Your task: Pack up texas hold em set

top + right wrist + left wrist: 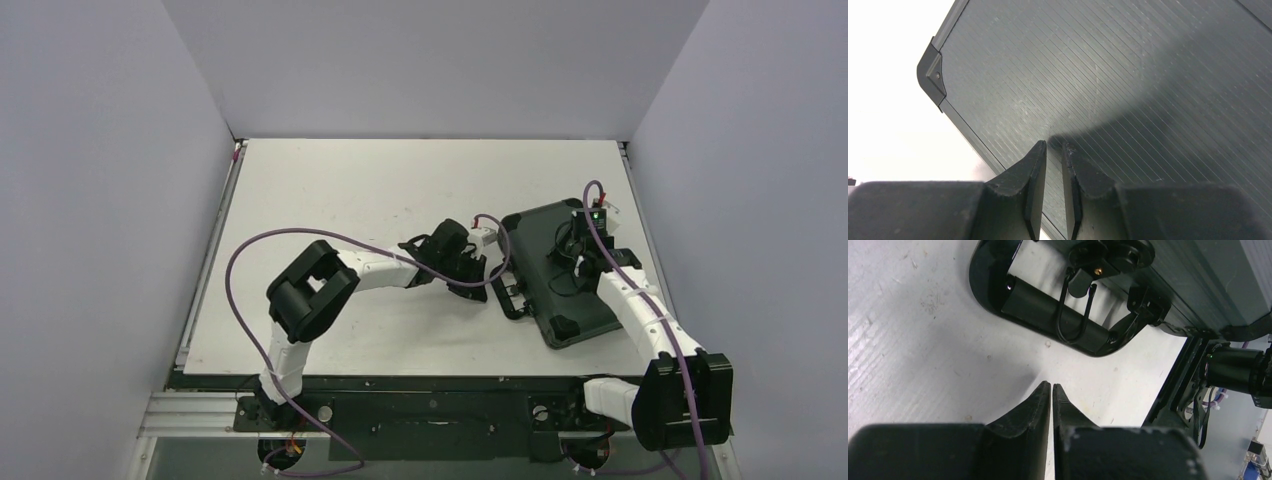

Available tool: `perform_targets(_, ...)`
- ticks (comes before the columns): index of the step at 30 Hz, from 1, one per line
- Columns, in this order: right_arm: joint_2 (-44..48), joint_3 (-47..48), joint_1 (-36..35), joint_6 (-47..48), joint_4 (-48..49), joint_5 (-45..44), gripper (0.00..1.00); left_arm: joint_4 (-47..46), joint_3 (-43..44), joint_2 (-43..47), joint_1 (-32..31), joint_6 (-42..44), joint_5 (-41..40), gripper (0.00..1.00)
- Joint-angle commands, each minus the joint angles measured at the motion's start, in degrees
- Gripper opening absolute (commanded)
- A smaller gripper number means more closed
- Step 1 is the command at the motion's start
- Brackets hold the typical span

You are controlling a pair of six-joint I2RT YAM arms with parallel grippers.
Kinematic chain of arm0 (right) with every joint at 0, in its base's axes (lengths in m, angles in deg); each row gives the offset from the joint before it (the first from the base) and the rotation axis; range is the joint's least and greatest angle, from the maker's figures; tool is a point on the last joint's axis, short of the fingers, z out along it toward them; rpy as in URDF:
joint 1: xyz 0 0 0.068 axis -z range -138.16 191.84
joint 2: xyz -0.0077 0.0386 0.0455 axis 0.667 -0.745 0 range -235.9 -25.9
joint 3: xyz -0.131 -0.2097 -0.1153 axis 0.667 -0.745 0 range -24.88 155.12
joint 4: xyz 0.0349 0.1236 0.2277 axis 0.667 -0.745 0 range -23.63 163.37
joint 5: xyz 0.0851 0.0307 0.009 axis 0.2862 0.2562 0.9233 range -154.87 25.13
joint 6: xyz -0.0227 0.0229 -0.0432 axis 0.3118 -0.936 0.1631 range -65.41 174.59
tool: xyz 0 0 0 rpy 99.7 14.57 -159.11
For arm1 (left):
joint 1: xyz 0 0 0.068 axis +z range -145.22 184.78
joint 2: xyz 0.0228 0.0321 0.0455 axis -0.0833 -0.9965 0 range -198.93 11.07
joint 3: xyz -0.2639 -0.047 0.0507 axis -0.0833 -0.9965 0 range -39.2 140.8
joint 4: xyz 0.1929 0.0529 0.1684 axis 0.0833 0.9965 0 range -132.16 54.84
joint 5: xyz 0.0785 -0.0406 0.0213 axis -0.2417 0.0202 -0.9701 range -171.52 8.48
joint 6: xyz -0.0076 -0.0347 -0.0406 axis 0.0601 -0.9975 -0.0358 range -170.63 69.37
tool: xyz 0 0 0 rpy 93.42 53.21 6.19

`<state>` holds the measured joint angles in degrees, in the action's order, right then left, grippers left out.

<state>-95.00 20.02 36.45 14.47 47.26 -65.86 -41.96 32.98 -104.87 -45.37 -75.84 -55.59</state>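
The black case (545, 285) lies closed and flat on the white table at the right, its handle (507, 297) facing left. In the left wrist view the handle (1048, 315) and a latch (1098, 260) show just ahead of my left gripper (1052, 385), which is shut and empty on the table beside the handle. My right gripper (1054, 144) is shut, with a narrow gap between the fingers, and its tips rest on or just above the ribbed lid (1128, 75) near a corner (930, 72). Chips, discs, cards and dice are out of view.
The white table (400, 190) is walled by grey panels at the back and sides. A purple cable (250, 250) loops from the left arm. The table's front rail (400, 385) runs along the near edge.
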Motion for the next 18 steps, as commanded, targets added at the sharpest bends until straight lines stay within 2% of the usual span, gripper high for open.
perform_targets(1, -7.0, -6.1, -0.9, 1.1, -15.7, 2.9, 0.16, -2.6, 4.1, -2.1, -0.2, -1.4, 2.0, 0.01)
perform_targets(18, -8.0, -6.4, -1.2, 1.7, -15.8, 3.5, 0.14, -5.7, 9.7, -7.9, -0.2, -8.3, 5.2, 0.0)
